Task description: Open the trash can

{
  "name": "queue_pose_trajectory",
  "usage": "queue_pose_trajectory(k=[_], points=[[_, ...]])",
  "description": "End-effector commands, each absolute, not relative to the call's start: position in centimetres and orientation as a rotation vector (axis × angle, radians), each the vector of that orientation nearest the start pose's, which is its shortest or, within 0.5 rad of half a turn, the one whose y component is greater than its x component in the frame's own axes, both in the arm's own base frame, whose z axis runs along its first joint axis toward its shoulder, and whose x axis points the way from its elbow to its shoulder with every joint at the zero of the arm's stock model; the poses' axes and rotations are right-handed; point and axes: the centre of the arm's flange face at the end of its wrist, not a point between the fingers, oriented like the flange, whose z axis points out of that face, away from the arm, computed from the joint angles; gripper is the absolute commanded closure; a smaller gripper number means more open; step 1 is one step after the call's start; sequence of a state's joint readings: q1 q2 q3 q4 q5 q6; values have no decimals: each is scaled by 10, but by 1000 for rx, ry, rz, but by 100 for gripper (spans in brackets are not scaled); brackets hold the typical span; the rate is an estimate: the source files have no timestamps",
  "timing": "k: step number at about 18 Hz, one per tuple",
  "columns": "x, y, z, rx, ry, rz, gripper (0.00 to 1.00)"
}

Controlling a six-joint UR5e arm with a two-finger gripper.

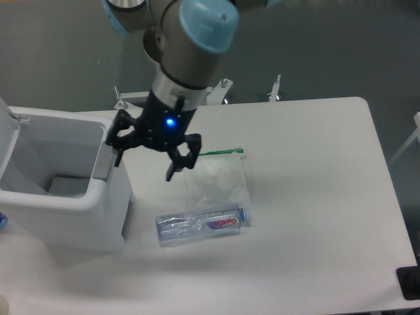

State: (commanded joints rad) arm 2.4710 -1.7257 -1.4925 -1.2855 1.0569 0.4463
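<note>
The trash can (72,216) is a large boxy white bin at the table's left. Its top stands open and I see down into its hollow inside. Its white lid (8,141) is tilted up at the far left edge of the view. My gripper (146,159) hangs just to the right of the can's right rim, above the table. It is open and empty, with its left fingertip (117,157) close to the can's right wall. I cannot tell whether it touches the wall. A blue light glows on the gripper body.
A clear plastic bottle (203,225) lies on its side right of the can. A clear zip bag (220,176) with a green seal lies behind it, just right of the gripper. A black object (409,283) sits at the table's front right corner.
</note>
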Motion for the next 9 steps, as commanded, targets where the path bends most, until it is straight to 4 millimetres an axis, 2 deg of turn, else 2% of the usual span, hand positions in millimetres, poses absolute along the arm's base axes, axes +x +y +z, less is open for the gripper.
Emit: queue_pose_trajectory(k=[5, 7, 9], points=[[-404, 444, 472, -2645, -589, -220, 0], [-429, 427, 451, -2742, -520, -128, 0], [-446, 412, 439, -2841, -438, -34, 0]])
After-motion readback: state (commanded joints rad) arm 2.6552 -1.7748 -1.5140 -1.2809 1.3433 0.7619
